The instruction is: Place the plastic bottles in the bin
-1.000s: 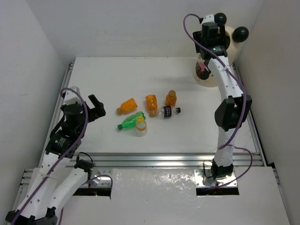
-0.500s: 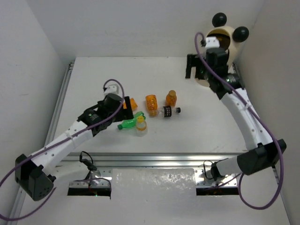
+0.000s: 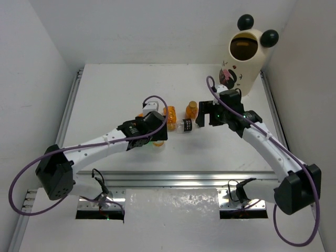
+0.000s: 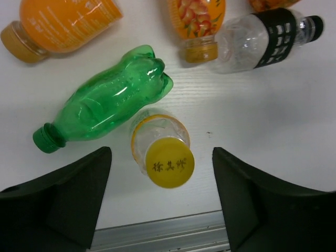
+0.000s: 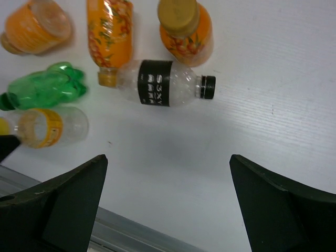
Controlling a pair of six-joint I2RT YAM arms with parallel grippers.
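Hovering over the bench [image 3: 105, 89], the left gripper [image 4: 160, 157] stands apart astride the yellow-capped bottle [image 4: 169, 165], touching neither side; the green bottle [image 4: 107, 105] lies just beside it. The right gripper [image 5: 168, 158], spread wide, hangs above the lying black-labelled bottle [image 5: 157, 90]. The bin [image 3: 242, 65] stands upright at the far right corner.

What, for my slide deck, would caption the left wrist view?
Left end effector open over the yellow-capped bottle; green bottle, orange bottles and black-labelled clear bottle lie beyond.
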